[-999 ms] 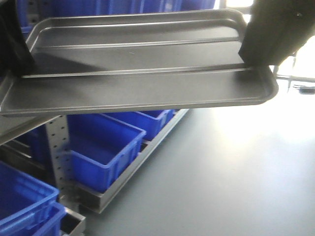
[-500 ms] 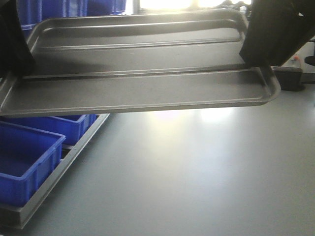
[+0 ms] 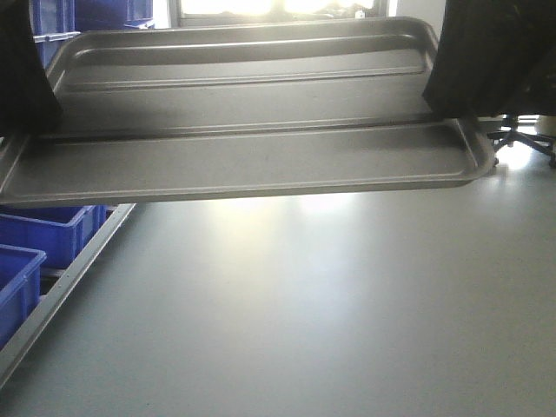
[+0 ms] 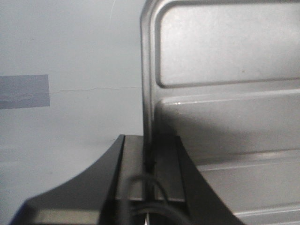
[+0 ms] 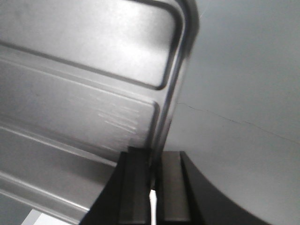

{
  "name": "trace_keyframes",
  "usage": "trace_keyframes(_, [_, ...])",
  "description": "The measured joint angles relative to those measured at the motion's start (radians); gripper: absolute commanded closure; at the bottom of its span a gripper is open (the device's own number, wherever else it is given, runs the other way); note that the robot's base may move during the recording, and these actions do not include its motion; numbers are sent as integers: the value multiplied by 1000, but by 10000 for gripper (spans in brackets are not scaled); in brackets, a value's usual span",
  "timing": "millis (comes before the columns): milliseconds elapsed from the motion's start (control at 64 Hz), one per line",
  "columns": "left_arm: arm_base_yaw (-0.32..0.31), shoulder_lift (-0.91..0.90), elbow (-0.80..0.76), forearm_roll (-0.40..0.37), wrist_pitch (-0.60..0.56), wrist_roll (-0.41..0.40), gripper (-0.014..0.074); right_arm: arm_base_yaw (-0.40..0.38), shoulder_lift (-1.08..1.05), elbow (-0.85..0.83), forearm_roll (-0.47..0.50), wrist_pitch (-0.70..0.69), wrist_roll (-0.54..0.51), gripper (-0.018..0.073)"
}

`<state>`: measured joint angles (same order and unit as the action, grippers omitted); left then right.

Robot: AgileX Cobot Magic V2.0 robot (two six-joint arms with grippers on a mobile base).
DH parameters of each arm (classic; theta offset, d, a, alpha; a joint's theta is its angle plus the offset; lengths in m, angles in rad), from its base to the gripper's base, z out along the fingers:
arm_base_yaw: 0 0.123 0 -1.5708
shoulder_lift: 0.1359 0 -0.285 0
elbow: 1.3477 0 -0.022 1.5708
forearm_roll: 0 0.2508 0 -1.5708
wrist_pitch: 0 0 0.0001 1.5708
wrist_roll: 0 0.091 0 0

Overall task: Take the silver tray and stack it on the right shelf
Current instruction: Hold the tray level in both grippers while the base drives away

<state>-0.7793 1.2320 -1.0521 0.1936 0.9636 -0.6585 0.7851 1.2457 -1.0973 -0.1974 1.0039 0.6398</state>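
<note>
The left gripper and right gripper are clamping opposite rims of the shiny, ridged, round-cornered silver tray.

The front-facing camera looks forward, slightly down, across the silver tray. Wrist cameras sit close behind the left end effector and right end effector, sharing that tray's ends.

The floor is smooth and grey, with bright light shining on it; a window at the back glows white; blue boxes sit low on the left by a metal rail; far right stands what may be a chair's foot.
</note>
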Motion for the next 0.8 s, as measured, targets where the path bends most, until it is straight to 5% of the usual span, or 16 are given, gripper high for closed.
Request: trace_keyframes(796, [0, 0, 0, 0, 2, 0, 689, 0, 0, 0, 2, 0, 0, 509])
